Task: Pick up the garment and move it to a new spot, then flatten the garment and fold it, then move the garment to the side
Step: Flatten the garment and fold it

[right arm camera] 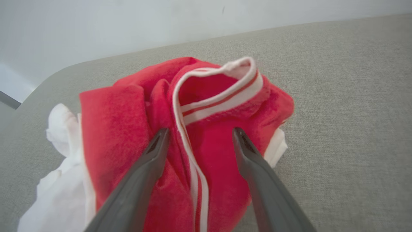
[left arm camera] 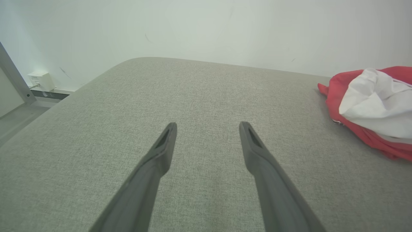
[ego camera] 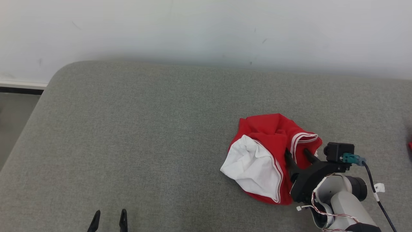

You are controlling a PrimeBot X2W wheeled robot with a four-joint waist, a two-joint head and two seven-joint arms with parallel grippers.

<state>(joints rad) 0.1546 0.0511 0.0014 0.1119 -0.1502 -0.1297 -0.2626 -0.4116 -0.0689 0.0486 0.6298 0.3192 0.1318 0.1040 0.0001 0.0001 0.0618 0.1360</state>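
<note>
The garment (ego camera: 264, 154) is a crumpled red and white piece with white-striped trim, lying on the right part of the grey surface. My right gripper (ego camera: 296, 153) is open, its two dark fingers spread over the garment's right side. In the right wrist view the fingers (right arm camera: 154, 154) straddle a red fold and the striped trim of the garment (right arm camera: 199, 106); whether they touch the cloth I cannot tell. My left gripper (ego camera: 109, 215) is open at the bottom left, far from the garment. In the left wrist view that gripper (left arm camera: 207, 129) is over bare fabric, the garment (left arm camera: 370, 106) at the right edge.
The grey upholstered surface (ego camera: 145, 135) has a rounded far-left corner (ego camera: 61, 69) against a white wall (ego camera: 206, 29). Floor (ego camera: 13, 122) drops off at the left. A small red item (ego camera: 410, 145) peeks in at the right edge.
</note>
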